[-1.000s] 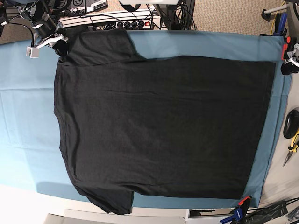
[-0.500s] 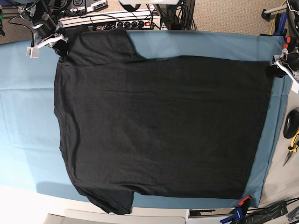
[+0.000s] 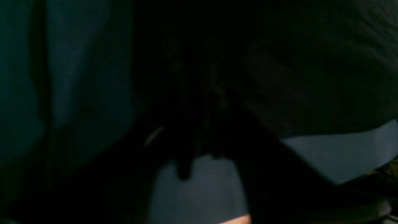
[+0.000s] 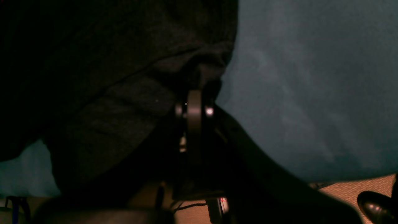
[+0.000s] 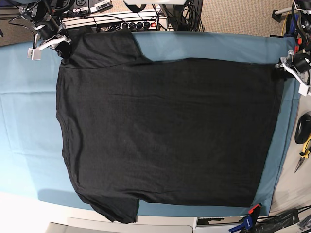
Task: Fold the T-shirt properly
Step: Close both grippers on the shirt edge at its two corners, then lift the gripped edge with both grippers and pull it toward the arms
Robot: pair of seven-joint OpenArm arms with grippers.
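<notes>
The black T-shirt (image 5: 165,131) lies spread flat on the teal table cover (image 5: 218,46), sleeves at the left and hem at the right. My right gripper (image 5: 62,44) is at the far left sleeve corner, shut on a pinch of the black cloth (image 4: 108,62); the closed fingers (image 4: 194,102) show in the right wrist view. My left gripper (image 5: 283,67) hovers over the far right hem corner. The left wrist view is dark and blurred, showing only black cloth (image 3: 311,77) over teal cover (image 3: 87,62), so its jaws cannot be read.
Cables and a power strip (image 5: 116,22) line the back edge. An orange clamp (image 5: 253,209) holds the cover at the front right corner. A black object (image 5: 303,127) and yellow-handled pliers (image 5: 305,145) lie beyond the cover's right edge.
My left gripper has moved in from the right table edge to above the shirt's far hem corner. The right gripper and the shirt have stayed put.
</notes>
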